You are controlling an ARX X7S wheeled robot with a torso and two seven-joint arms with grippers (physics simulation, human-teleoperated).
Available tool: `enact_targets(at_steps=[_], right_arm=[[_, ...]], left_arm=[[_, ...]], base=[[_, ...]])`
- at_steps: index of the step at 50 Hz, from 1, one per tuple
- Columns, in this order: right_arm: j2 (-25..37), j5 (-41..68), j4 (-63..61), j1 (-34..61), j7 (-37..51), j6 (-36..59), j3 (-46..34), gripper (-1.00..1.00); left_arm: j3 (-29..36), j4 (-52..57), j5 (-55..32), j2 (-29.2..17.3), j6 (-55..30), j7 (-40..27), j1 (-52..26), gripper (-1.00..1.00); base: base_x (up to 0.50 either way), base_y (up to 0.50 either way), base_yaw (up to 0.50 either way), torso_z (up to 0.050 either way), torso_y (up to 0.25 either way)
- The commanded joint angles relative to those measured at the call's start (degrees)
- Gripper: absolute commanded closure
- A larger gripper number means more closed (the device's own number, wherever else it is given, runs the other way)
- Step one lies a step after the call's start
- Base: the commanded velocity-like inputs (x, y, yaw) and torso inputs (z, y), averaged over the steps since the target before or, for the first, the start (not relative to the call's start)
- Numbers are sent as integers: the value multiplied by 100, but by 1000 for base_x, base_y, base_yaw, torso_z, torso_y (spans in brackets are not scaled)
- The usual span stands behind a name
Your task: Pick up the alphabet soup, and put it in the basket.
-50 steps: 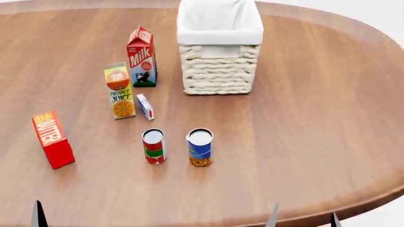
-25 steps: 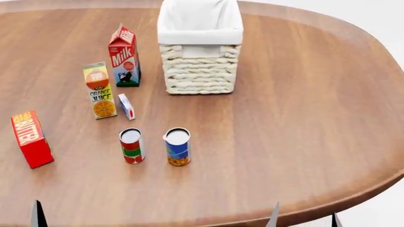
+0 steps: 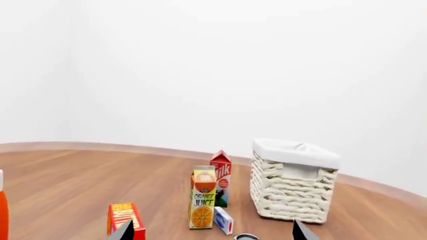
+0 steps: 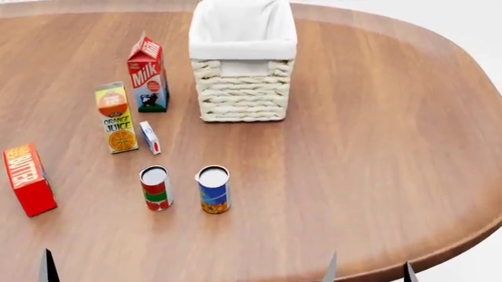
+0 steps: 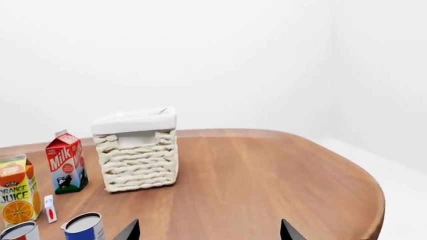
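Note:
The alphabet soup (image 4: 213,189) is a blue and orange can standing upright on the wooden table; it also shows in the right wrist view (image 5: 83,227). The cream woven basket (image 4: 243,88), with white cloth lining, stands at the table's far middle and shows in the left wrist view (image 3: 293,190) and the right wrist view (image 5: 137,160). My right gripper (image 4: 368,273) is open and empty at the near edge, to the right of the can. Of my left gripper, one fingertip (image 4: 47,267) shows at the near left. In the wrist views, the left gripper (image 3: 212,232) and the right gripper (image 5: 209,231) are wide open.
A red and green can (image 4: 155,188) stands just left of the soup. An orange juice carton (image 4: 116,117), a milk carton (image 4: 147,73), a small white-blue box (image 4: 149,138) and a red butter box (image 4: 28,179) stand to the left. The table edge (image 4: 471,229) curves at the right.
The head view has shifted: all the table's things have slid left and slightly down in it. The gripper tips stay at the lower edge, still open.

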Motion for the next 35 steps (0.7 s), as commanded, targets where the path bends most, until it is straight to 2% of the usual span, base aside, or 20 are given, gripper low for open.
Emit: enact_targets(at_steps=[1, 35], right_arm=[[34, 32, -60, -53, -38, -99, -65, -100], [76, -40, 33, -2, 53, -132, -224, -100]], left_arm=[[31, 27, -3, -29, -2, -36, 8, -100], [108, -118, -36, -74, 111, -91, -64, -100]], base=[[211, -39, 0, 0, 0], [122, -29, 0, 0, 0]])
